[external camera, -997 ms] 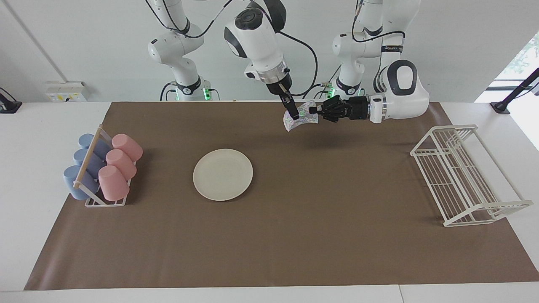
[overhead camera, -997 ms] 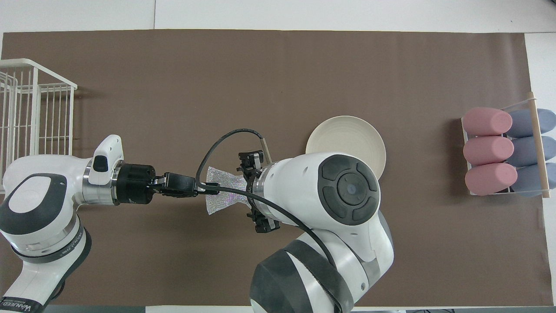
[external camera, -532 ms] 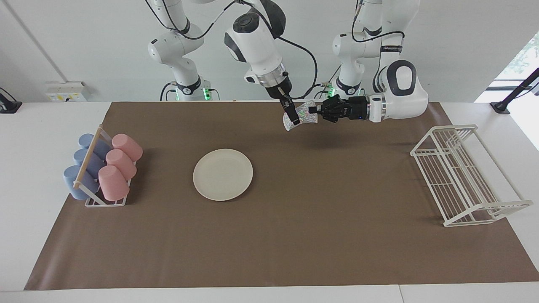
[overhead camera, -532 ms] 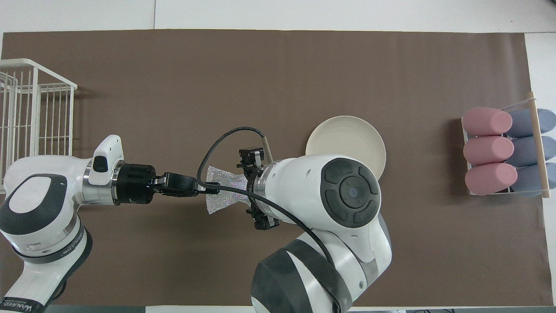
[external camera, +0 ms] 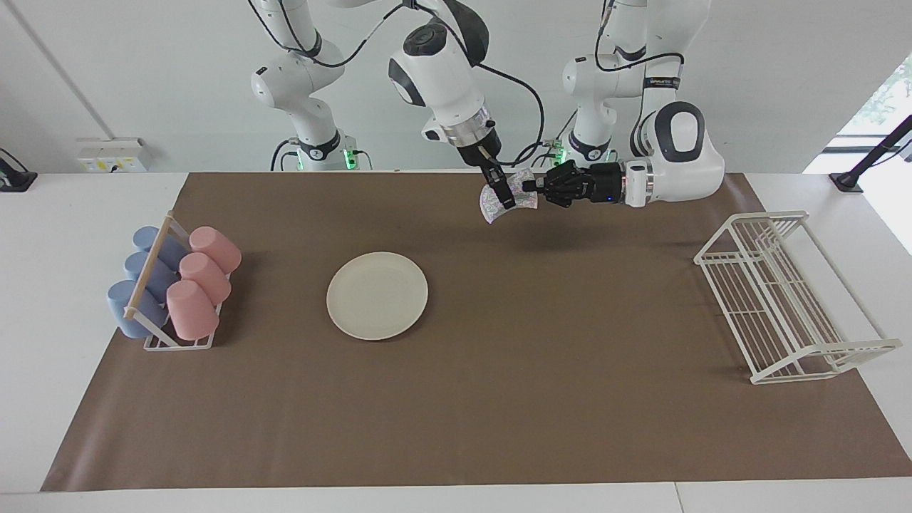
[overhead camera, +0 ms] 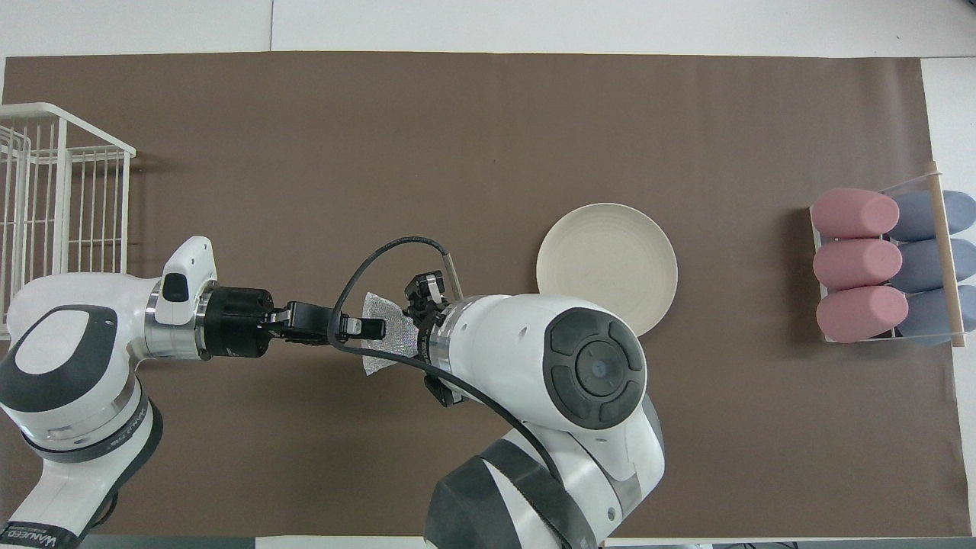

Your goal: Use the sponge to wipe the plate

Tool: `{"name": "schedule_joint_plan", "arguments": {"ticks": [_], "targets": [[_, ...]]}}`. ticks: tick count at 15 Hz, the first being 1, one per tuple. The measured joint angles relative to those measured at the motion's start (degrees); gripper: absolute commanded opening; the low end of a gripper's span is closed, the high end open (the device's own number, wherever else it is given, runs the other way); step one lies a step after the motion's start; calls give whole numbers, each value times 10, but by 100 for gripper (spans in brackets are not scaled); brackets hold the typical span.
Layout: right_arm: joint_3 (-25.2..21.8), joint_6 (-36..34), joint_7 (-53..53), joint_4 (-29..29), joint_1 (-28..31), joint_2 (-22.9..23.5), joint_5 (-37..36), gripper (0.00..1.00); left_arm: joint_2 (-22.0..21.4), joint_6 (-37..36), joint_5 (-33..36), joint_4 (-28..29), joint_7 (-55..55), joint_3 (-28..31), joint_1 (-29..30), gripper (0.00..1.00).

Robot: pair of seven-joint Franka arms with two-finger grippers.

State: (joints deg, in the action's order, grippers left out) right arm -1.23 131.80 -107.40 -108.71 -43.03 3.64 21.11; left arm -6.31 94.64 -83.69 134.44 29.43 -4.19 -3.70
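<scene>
L gripper (external camera: 529,187): reaches sideways in air over brown mat (external camera: 499,399), near robots' edge; pressed tight on one end of sponge.
R gripper (external camera: 504,197): comes down from above onto same sponge, fingers either side of it; whether pinching or just around it — can't tell.
Sponge (external camera: 491,203): silvery, crinkly wad, off the table, held up between both grippers; in overhead view (overhead camera: 379,357) much of it shows, part hidden under R arm's wrist.
Plate (external camera: 377,295): cream-white, round, flat on mat, mid-table toward R arm's end; farther from robots than the sponge, well apart from it; nothing on it. Overhead (overhead camera: 606,263): edge nearest robots partly covered by R arm's body.
Cup rack (external camera: 178,342): toward R arm's end of mat, beside plate but apart; wooden bar across top.
Pink cups (external camera: 203,278): three, lying in rack on plate's side.
Blue cups (external camera: 139,281): three, in same rack, on side away from plate.
Wire rack (external camera: 784,299): white, at L arm's end of mat, well apart from plate and sponge.
Mat: covers most of white table (external camera: 43,299).
</scene>
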Motion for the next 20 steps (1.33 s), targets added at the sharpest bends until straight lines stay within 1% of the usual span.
{"name": "schedule_joint_plan", "arguments": {"ticks": [7, 8, 9, 12, 16, 18, 20], "targets": [[0, 8, 0, -1, 0, 0, 0, 0, -2, 0, 0, 1, 0, 0, -1, 0], [0, 8, 1, -1, 0, 0, 0, 0, -2, 0, 0, 1, 0, 0, -1, 71], [0, 8, 3, -1, 0, 0, 0, 0, -2, 0, 0, 1, 0, 0, -1, 100], [-1, 5, 27, -6, 6, 0, 0, 0, -2, 0, 0, 1, 0, 0, -1, 100], [-4, -27, 187, -38, 67, -2, -4, 0, -2, 0, 0, 1, 1, 0, -1, 100], [-5, -27, 258, -65, 100, -2, -24, 0, -2, 1, 0, 1, 1, 0, -1, 100], [-7, -3, 323, -97, 132, 1, -35, 0, -2, 7, 3, 1, 1, 0, -1, 100]]}}
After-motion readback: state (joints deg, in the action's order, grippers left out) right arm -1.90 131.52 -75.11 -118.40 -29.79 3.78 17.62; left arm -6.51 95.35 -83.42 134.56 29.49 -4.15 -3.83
